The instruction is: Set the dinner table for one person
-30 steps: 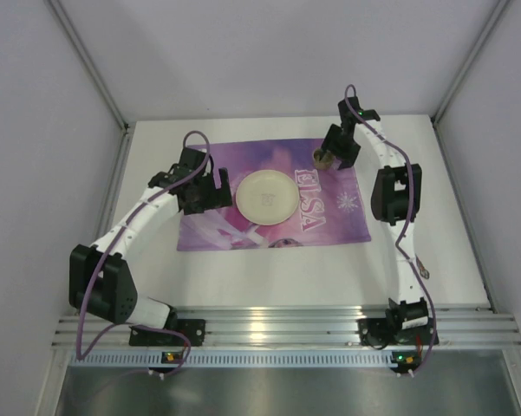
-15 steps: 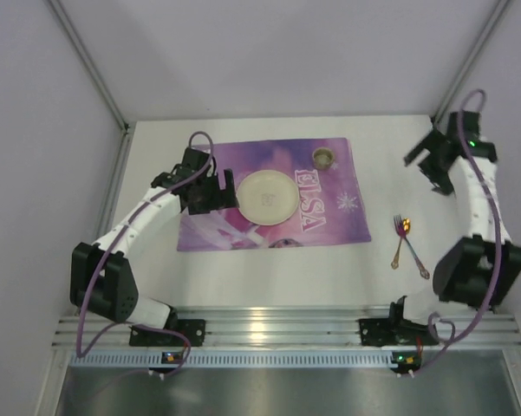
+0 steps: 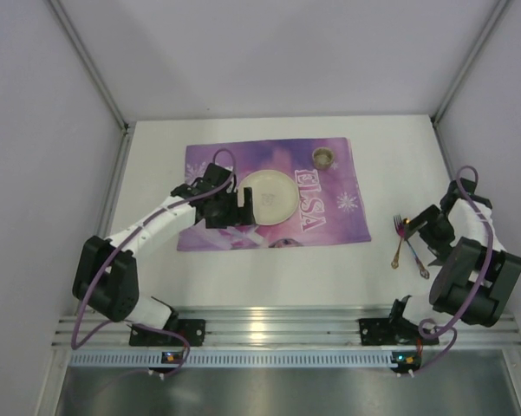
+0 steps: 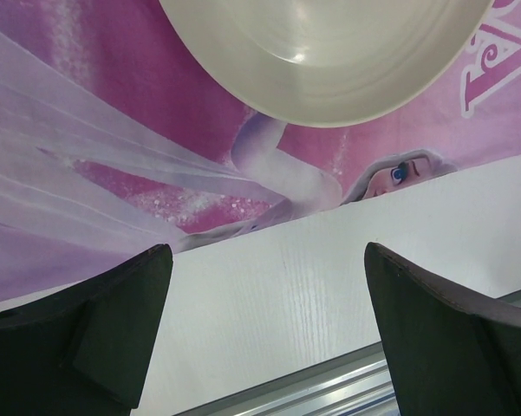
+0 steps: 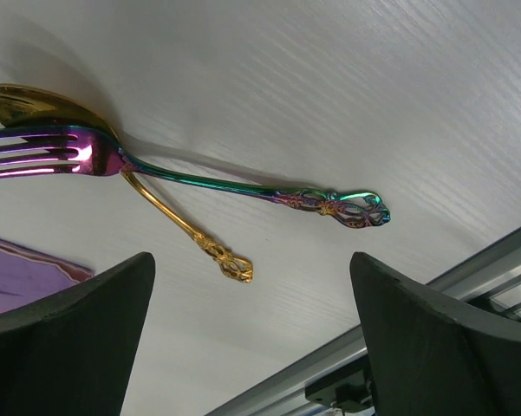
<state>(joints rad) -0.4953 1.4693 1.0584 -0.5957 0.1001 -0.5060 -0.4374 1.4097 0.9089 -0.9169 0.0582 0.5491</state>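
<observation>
The white dinner table (image 3: 156,143) carries a purple "ELSA" placemat (image 3: 329,212). On the mat are a cream plate (image 3: 270,192) and a small brownish cup (image 3: 324,157). A rainbow fork (image 3: 400,222) and a gold spoon (image 3: 397,256) lie crossed on the table right of the mat. My left gripper (image 3: 236,211) is open and empty, at the plate's near-left edge. Its wrist view shows the plate (image 4: 321,61) ahead and the bare table (image 4: 312,286) between the fingers. My right gripper (image 3: 421,229) is open and empty, just beside the fork (image 5: 208,180) and spoon (image 5: 169,217).
An aluminium rail (image 3: 286,325) runs along the table's near edge and shows in both wrist views. Grey walls close in the left, back and right sides. A corner of the mat (image 5: 22,282) lies left of the right gripper.
My right arm left the cup on the mat, swung to the far right, then came down beside the fork and spoon. My left gripper moved right, closer to the plate.
</observation>
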